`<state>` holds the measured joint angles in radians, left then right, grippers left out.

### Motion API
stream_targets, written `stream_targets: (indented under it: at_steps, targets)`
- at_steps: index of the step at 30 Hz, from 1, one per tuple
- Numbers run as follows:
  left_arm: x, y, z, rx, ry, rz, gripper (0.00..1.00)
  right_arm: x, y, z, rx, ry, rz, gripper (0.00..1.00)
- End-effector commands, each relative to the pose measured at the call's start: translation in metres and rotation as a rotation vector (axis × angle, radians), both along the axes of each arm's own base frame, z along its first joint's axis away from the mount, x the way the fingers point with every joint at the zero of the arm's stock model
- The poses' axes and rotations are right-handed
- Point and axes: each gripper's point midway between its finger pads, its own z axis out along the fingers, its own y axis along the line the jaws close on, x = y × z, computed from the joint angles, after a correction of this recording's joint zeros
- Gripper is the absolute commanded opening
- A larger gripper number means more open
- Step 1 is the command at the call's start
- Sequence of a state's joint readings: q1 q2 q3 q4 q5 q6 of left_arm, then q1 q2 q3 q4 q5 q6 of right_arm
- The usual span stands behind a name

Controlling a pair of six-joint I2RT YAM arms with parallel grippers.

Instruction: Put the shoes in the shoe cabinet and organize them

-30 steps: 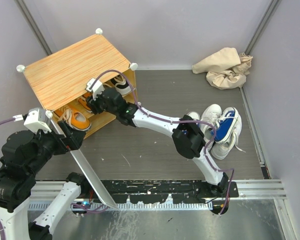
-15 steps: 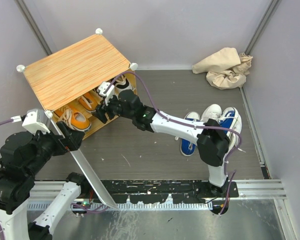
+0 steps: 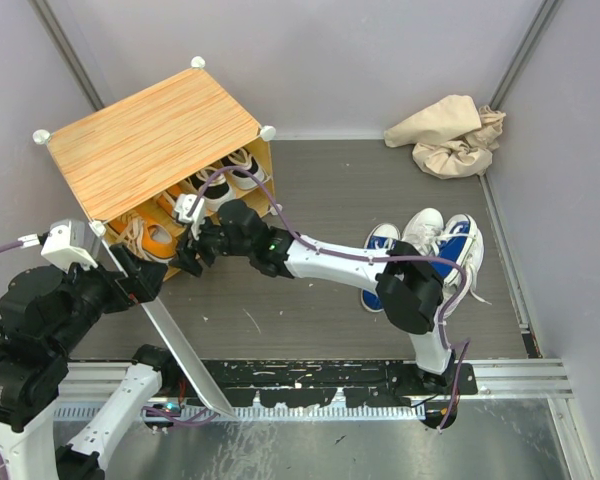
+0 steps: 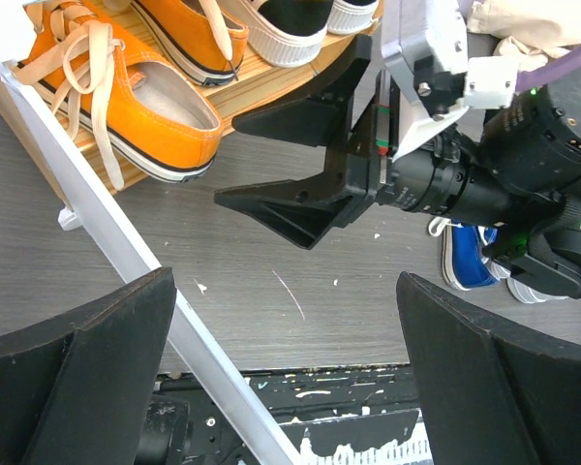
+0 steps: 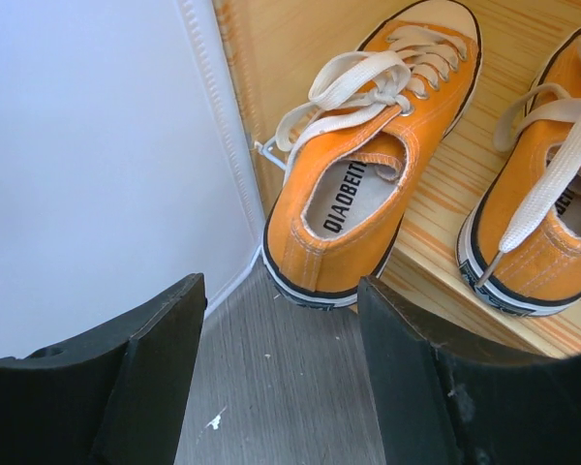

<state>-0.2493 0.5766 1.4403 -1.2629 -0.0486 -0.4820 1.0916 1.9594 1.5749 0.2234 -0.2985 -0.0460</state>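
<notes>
Right fingers (image 4: 300,208) gape wide, empty, near the orange shoe (image 4: 150,111).

The right arm (image 3: 330,262) stretches low and sharply bent at the elbow toward the open front of the shoe cabinet (image 3: 150,130), wrist level. The right pincer (image 3: 190,255) hangs just outside the cabinet's lower shelf, near its left end, jaws spread and empty. The left arm (image 3: 40,320) sits folded off the cabinet's near left corner. The left pincer (image 3: 140,272) points toward the cabinet front, just beside the right pincer, its fingers (image 4: 87,368) set wide apart.
</notes>
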Motion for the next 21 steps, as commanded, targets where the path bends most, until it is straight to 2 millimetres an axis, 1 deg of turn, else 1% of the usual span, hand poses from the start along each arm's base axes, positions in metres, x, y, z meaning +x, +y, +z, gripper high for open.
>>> stream_targets:
  at_steps: [1, 5, 7, 9, 10, 13, 16, 18, 21]
  targets:
    - [-0.003, 0.001, 0.002, -0.005, -0.009, 0.004, 0.98, 0.006, 0.012, 0.041, 0.108, -0.04, 0.003, 0.68]
    - [-0.003, -0.001, 0.003, -0.012, -0.014, -0.003, 0.98, 0.016, 0.018, 0.04, 0.141, -0.037, -0.036, 0.64]
    - [-0.003, 0.0, 0.003, -0.009, -0.01, -0.003, 0.98, 0.018, 0.022, 0.038, 0.155, -0.029, -0.04, 0.63]
    - [-0.003, 0.0, 0.002, -0.009, -0.008, -0.005, 0.98, 0.018, 0.027, 0.035, 0.155, -0.017, -0.029, 0.59]
    - [-0.003, -0.001, 0.002, -0.01, -0.009, -0.005, 0.98, 0.019, 0.031, 0.029, 0.144, -0.007, -0.025, 0.56]
    - [-0.003, -0.001, 0.003, -0.01, -0.011, -0.005, 0.98, 0.019, 0.037, 0.024, 0.14, 0.007, -0.011, 0.41]
    - [-0.003, -0.001, 0.002, -0.009, -0.006, -0.005, 0.98, 0.02, 0.039, 0.024, 0.153, 0.009, -0.008, 0.17]
    - [-0.003, -0.001, 0.003, -0.008, -0.006, -0.007, 0.98, 0.024, 0.038, 0.031, 0.179, 0.005, -0.037, 0.09]
    - [-0.003, -0.001, 0.005, -0.009, -0.008, -0.008, 0.98, 0.033, 0.032, 0.055, 0.243, -0.008, -0.101, 0.03]
